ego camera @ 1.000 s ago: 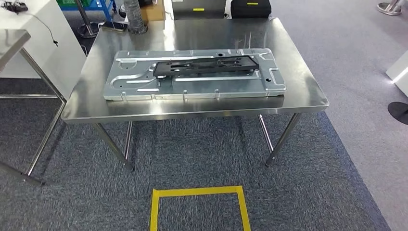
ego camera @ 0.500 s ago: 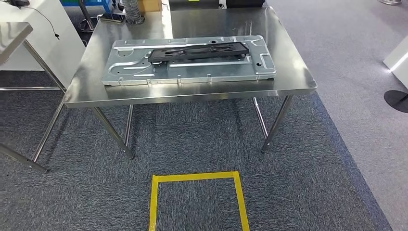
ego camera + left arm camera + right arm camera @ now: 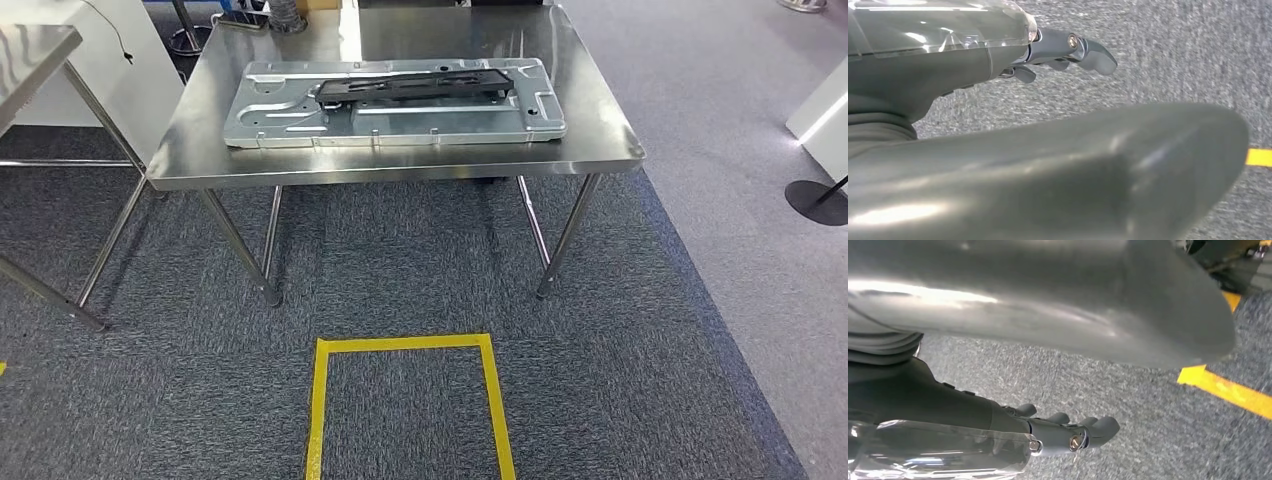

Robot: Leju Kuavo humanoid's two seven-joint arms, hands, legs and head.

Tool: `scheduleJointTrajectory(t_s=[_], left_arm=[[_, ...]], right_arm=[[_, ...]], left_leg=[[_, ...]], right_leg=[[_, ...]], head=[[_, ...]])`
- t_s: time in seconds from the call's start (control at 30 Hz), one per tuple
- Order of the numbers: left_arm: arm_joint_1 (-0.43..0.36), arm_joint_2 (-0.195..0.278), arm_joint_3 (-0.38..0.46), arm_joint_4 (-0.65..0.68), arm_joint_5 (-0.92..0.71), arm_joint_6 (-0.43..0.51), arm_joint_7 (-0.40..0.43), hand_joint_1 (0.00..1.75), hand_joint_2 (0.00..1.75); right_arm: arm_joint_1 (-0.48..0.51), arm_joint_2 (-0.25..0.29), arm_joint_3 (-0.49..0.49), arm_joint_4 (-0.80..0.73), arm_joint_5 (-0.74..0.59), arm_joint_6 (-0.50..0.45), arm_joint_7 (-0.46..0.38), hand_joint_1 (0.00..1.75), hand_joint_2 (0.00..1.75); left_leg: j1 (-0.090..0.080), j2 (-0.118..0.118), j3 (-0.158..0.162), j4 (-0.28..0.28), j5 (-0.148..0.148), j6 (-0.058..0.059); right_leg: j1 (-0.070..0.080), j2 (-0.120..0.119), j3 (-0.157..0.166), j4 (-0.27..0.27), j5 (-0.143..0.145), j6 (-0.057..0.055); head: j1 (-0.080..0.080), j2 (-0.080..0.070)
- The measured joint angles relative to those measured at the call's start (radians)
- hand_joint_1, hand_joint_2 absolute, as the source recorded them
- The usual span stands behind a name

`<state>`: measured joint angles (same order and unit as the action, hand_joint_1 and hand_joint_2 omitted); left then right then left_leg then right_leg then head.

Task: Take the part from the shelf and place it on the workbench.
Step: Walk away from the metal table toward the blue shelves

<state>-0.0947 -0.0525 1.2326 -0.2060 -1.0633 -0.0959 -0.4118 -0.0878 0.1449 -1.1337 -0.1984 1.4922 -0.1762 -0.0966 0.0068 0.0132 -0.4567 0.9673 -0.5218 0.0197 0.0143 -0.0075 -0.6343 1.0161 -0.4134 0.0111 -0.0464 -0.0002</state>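
Note:
A long black part (image 3: 410, 86) lies flat on a large silver metal panel (image 3: 290, 125), which rests on the steel workbench (image 3: 600, 130) ahead of me. Both arms hang at my sides, well short of the bench. In the left wrist view my left hand (image 3: 973, 60) is over grey carpet, fingers (image 3: 1088, 50) apart and holding nothing. My right hand (image 3: 973, 410) hangs the same way in the right wrist view, with its fingers (image 3: 1088, 430) loosely spread and nothing in them.
A yellow tape square (image 3: 400, 343) marks the carpet between me and the bench. A second steel table (image 3: 30, 50) and a white cabinet (image 3: 120, 80) stand at the left. A black round stand base (image 3: 815, 200) sits on the lighter floor at the right.
The whole head picture has shifted: the workbench and the yellow square sit higher and look smaller, so the camera has drawn back. The part and panel lie as before on the bench.

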Motion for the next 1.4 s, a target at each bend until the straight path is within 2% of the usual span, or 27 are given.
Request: scheduleJointTrajectory(t_s=[0.03,0.07,0.13,0.2,0.3,0.33,0.43,0.47,0.53,0.6,0.67,0.7,0.73,0.77,0.83,0.9,0.93,1.0,1.07,1.1,1.17,1.2,1.23,1.27,1.3,1.33,1.4], left_arm=[[0.0,-0.001,0.0,0.0,0.001,0.0,0.0,0.0,0.0],[0.0,-0.001,0.0,0.0,0.002,0.001,0.001,0.0,0.0],[0.0,-0.001,0.001,0.0,0.003,0.004,0.001,0.0,0.0],[0.001,-0.001,0.001,0.0,0.004,0.007,0.001,0.0,0.0],[0.001,-0.001,0.001,0.0,0.004,0.007,0.001,0.0,0.0],[0.001,-0.001,0.001,0.0,0.004,0.007,0.001,0.0,0.0],[0.0,-0.001,0.002,0.0,0.01,0.01,0.005,0.0,0.0],[0.0,-0.001,0.003,0.0,0.013,0.011,0.007,0.0,0.0],[0.001,-0.001,0.007,0.0,0.02,0.013,0.007,0.0,0.0],[0.003,-0.001,0.011,0.0,0.025,0.016,0.007,0.0,0.0],[0.004,-0.001,0.015,0.0,0.027,0.019,0.009,0.0,0.0],[0.003,-0.001,0.018,0.0,0.029,0.021,0.011,0.0,0.0],[0.003,-0.002,0.021,0.0,0.03,0.024,0.015,0.0,0.0],[0.003,-0.002,0.023,0.0,0.031,0.026,0.019,0.0,0.0],[0.002,-0.003,0.026,0.0,0.032,0.03,0.031,0.0,0.0],[0.0,-0.004,0.026,0.0,0.031,0.034,0.044,0.0,0.0],[-0.001,-0.004,0.026,0.0,0.03,0.035,0.051,0.0,0.0],[-0.002,-0.005,0.027,0.0,0.027,0.038,0.064,0.0,0.0],[-0.002,-0.006,0.027,0.0,0.025,0.04,0.072,0.0,0.0],[-0.002,-0.007,0.028,0.0,0.025,0.041,0.075,0.0,0.44],[-0.002,-0.008,0.028,0.0,0.025,0.042,0.078,0.0,1.31],[-0.002,-0.008,0.028,0.0,0.026,0.042,0.08,0.0,1.75],[-0.002,-0.008,0.029,0.0,0.027,0.042,0.081,0.0,1.75],[-0.002,-0.008,0.029,0.0,0.029,0.043,0.082,0.0,1.75],[-0.002,-0.008,0.03,0.0,0.031,0.044,0.082,0.0,1.75],[-0.002,-0.009,0.031,0.0,0.033,0.045,0.082,0.0,1.75],[-0.004,-0.01,0.034,0.0,0.041,0.046,0.083,0.0,1.75]], right_arm=[[0.001,-0.001,0.001,0.0,0.001,0.002,-0.001,0.0,0.0],[0.001,-0.002,0.003,0.0,0.002,0.004,-0.002,0.0,0.0],[0.002,-0.002,0.007,0.0,0.005,0.009,-0.004,0.0,0.0],[0.002,-0.003,0.01,0.0,0.007,0.012,-0.006,0.0,0.0],[0.002,-0.003,0.011,0.0,0.008,0.013,-0.007,0.0,0.0],[0.002,-0.003,0.011,0.0,0.008,0.013,-0.007,0.0,0.0],[-0.002,-0.006,0.019,0.0,0.013,0.015,-0.019,0.0,0.0],[-0.004,-0.008,0.022,0.0,0.014,0.016,-0.023,0.0,0.0],[-0.003,-0.01,0.024,0.0,0.012,0.02,-0.027,0.0,0.0],[-0.001,-0.013,0.024,0.0,0.0,0.031,-0.026,0.0,0.0],[-0.002,-0.015,0.022,0.0,-0.02,0.05,-0.019,0.0,0.0],[-0.002,-0.015,0.02,0.0,-0.031,0.059,-0.014,0.0,0.0],[-0.002,-0.016,0.016,0.0,-0.04,0.068,-0.01,0.0,0.0],[-0.002,-0.016,0.011,0.0,-0.049,0.076,-0.004,0.0,0.0],[-0.002,-0.016,0.002,0.0,-0.064,0.09,0.013,0.0,0.87],[-0.003,-0.016,-0.009,0.0,-0.076,0.103,0.036,0.0,1.75],[-0.004,-0.016,-0.013,0.0,-0.079,0.108,0.046,0.0,1.75],[-0.005,-0.017,-0.02,0.0,-0.082,0.113,0.063,0.0,1.75],[-0.005,-0.018,-0.025,0.0,-0.084,0.115,0.074,0.0,1.75],[-0.005,-0.019,-0.028,0.0,-0.085,0.116,0.077,0.0,1.75],[-0.005,-0.02,-0.031,0.0,-0.083,0.12,0.086,0.0,1.75],[-0.004,-0.021,-0.032,0.0,-0.082,0.121,0.092,0.0,1.75],[-0.003,-0.021,-0.032,0.0,-0.082,0.121,0.096,0.0,1.31],[-0.003,-0.021,-0.033,0.0,-0.084,0.122,0.099,0.0,0.87],[-0.003,-0.022,-0.034,0.0,-0.088,0.122,0.098,0.0,0.44],[-0.004,-0.024,-0.035,0.0,-0.092,0.122,0.097,0.0,0.44],[-0.008,-0.026,-0.037,0.0,-0.098,0.124,0.091,0.0,1.31]], left_leg=[[0.003,0.002,-0.012,-0.003,0.013,0.007],[0.004,0.003,-0.026,-0.003,0.025,0.012],[0.004,0.004,-0.056,-0.002,0.049,0.016],[0.004,0.004,-0.076,0.0,0.065,0.014],[0.004,0.005,-0.083,0.002,0.07,0.013],[0.005,0.005,-0.091,0.003,0.074,0.012],[0.006,0.005,-0.156,0.031,0.115,-0.015],[0.006,0.005,-0.173,0.038,0.129,-0.026],[0.01,0.003,-0.184,0.047,0.123,-0.038],[0.013,-0.001,-0.207,0.113,0.053,-0.044],[0.014,-0.003,-0.239,0.238,-0.032,-0.047],[0.014,-0.003,-0.249,0.293,-0.047,-0.047],[0.014,-0.003,-0.247,0.323,-0.04,-0.047],[0.014,-0.003,-0.228,0.316,-0.018,-0.044],[0.012,-0.004,-0.14,0.202,0.024,-0.035],[0.008,-0.005,-0.058,0.076,0.024,-0.024],[0.005,-0.005,-0.04,0.042,0.015,-0.02],[0.006,-0.004,-0.039,0.024,0.013,-0.01],[0.01,-0.003,-0.044,0.015,0.021,0.003],[0.012,-0.001,-0.048,0.012,0.027,0.009],[0.01,0.0,-0.058,0.013,0.034,0.018],[0.009,0.001,-0.063,0.014,0.037,0.019],[0.009,0.001,-0.067,0.017,0.039,0.019],[0.009,0.001,-0.071,0.021,0.039,0.019],[0.01,0.0,-0.074,0.025,0.039,0.018],[0.01,0.0,-0.077,0.031,0.038,0.016],[0.006,-0.002,-0.083,0.044,0.033,0.008]], right_leg=[[-0.002,0.003,-0.01,0.027,-0.036,0.008],[-0.007,0.006,-0.024,0.073,-0.087,0.015],[-0.016,0.007,-0.047,0.197,-0.181,0.029],[-0.022,0.006,-0.056,0.275,-0.21,0.036],[-0.024,0.006,-0.054,0.29,-0.207,0.038],[-0.026,0.006,-0.044,0.285,-0.192,0.04],[-0.031,0.007,0.154,0.024,-0.143,0.031],[-0.03,0.008,0.206,-0.058,-0.139,0.022],[-0.031,0.005,0.192,-0.061,-0.128,0.003],[-0.031,0.001,0.177,-0.063,-0.112,-0.017],[-0.025,-0.001,0.158,-0.061,-0.097,-0.026],[-0.022,-0.002,0.148,-0.058,-0.09,-0.027],[-0.02,-0.002,0.137,-0.054,-0.084,-0.027],[-0.017,-0.001,0.126,-0.049,-0.079,-0.026],[-0.015,0.0,0.11,-0.038,-0.073,-0.023],[-0.012,-0.001,0.1,-0.029,-0.068,-0.015],[-0.011,-0.001,0.096,-0.026,-0.065,-0.01],[-0.01,-0.001,0.088,-0.023,-0.059,0.003],[-0.011,0.001,0.073,0.007,-0.082,0.014],[-0.013,0.003,0.054,0.051,-0.112,0.019],[-0.02,0.006,-0.002,0.181,-0.184,0.031],[-0.024,0.006,-0.023,0.234,-0.205,0.037],[-0.029,0.006,-0.029,0.256,-0.206,0.043],[-0.035,0.006,-0.015,0.238,-0.189,0.048],[-0.04,0.006,0.019,0.182,-0.157,0.054],[-0.046,0.006,0.062,0.106,-0.126,0.059],[-0.048,0.008,0.121,-0.008,-0.094,0.057]], head=[[0.0,0.0],[0.0,0.0],[0.0,0.0],[0.0,0.0],[0.0,0.0],[0.0,0.0],[0.0,0.0],[0.0,0.0],[0.0,0.0],[0.0,0.0],[0.0,0.0],[0.0,0.0],[0.0,0.0],[0.0,0.0],[0.0,0.0],[0.0,0.0],[0.0,0.0],[0.0,0.0],[0.0,0.0],[0.0,0.0],[0.0,0.0],[0.0,0.0],[0.0,0.0],[0.0,0.0],[0.0,0.0],[0.0,0.0],[0.0,0.0]])
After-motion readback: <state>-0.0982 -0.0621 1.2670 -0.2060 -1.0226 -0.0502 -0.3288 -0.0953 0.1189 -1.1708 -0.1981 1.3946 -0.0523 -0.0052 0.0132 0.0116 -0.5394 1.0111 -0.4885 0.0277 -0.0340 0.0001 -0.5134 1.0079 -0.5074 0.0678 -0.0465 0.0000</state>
